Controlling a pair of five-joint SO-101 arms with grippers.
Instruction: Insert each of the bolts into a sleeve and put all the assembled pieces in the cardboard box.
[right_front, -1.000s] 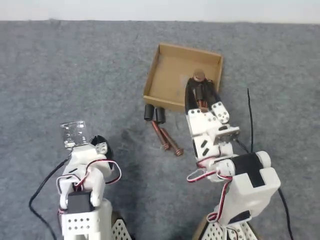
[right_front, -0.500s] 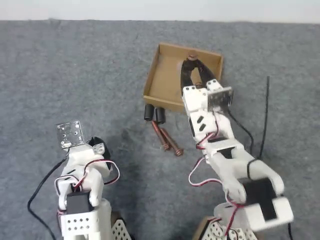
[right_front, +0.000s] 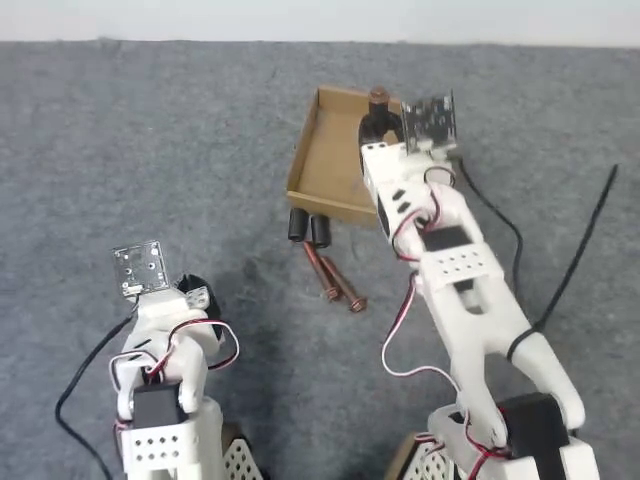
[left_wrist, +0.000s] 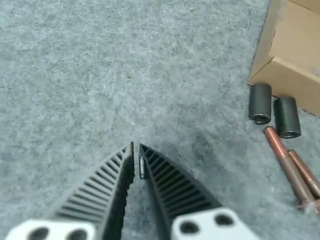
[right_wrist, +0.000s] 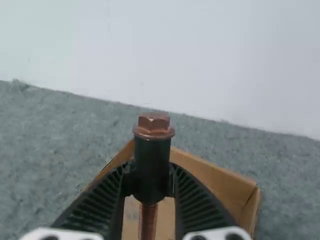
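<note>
Both arms: white plastic shells, black motor blocks at the joints
Left arm (right_front: 165, 370): red, white and black wires loop near the wrist; black cable (right_front: 85, 385) off the base; base dotted with round holes
Right arm (right_front: 470, 290): red-and-white wire loops, thin black cable alongside
Left gripper (left_wrist: 136, 147), right gripper (right_wrist: 150, 172): black ribbed triangular fingers, white mounts with screw holes

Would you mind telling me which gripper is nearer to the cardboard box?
Right. The right gripper holds a sleeved bolt over the cardboard box; the left gripper is over carpet, well away from it.
</note>
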